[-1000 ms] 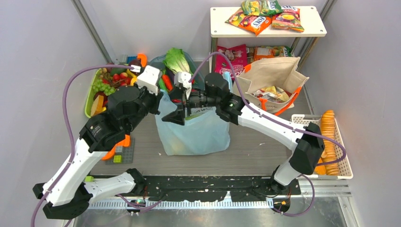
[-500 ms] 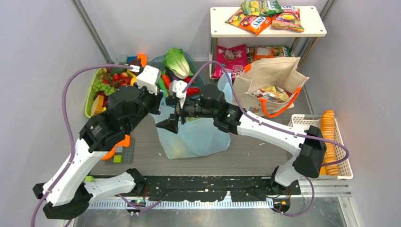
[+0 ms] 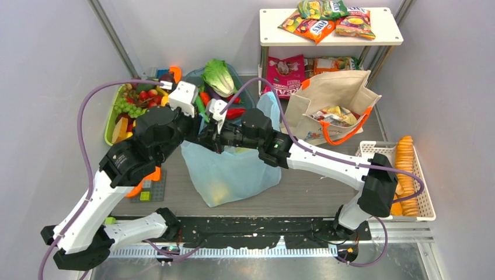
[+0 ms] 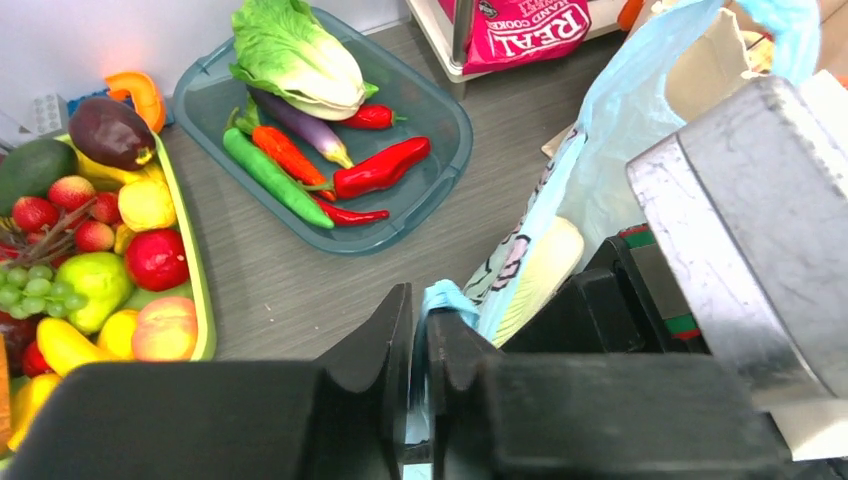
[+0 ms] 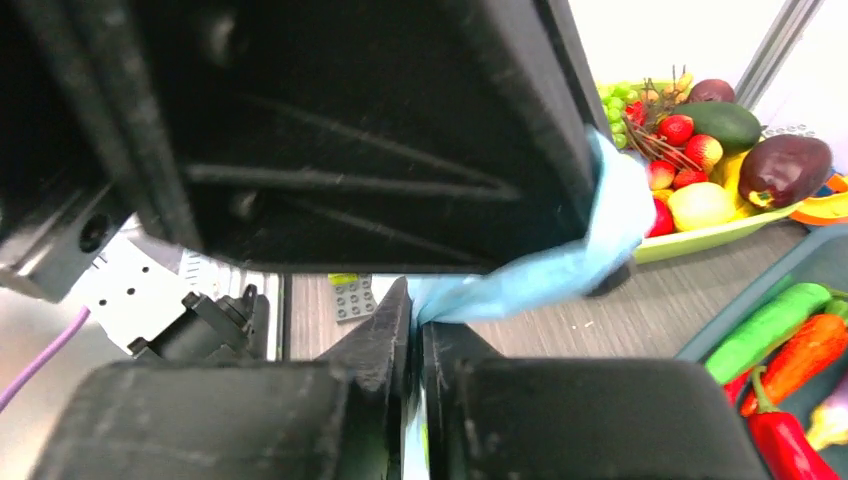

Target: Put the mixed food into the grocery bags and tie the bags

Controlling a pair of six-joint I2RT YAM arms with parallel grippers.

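Note:
The light-blue plastic bag (image 3: 233, 175) stands mid-table with food inside, its top pulled up and to the left. My left gripper (image 3: 201, 137) and right gripper (image 3: 215, 140) meet nose to nose above the bag's left corner. In the left wrist view my left gripper (image 4: 420, 330) has a twisted blue handle strip (image 4: 445, 298) between nearly touching jaws. In the right wrist view my right gripper (image 5: 415, 320) is shut on a blue handle strip (image 5: 560, 270). The beige canvas tote (image 3: 335, 96) stands open at the back right with packets inside. Snack packets (image 3: 327, 20) lie on the white shelf.
A teal tray (image 3: 242, 93) behind the bag holds the pale-green cabbage (image 3: 219, 73) and toy vegetables. A green tray (image 3: 110, 125) of toy fruit sits at the far left. A white basket (image 3: 426, 204) of tan biscuits stands at the right. A grey brick plate (image 3: 149, 189) lies near the left arm.
My right gripper moved left to meet the left gripper and went from open to shut on the bag's handle. The bag's top shifted left. My left jaws parted slightly.

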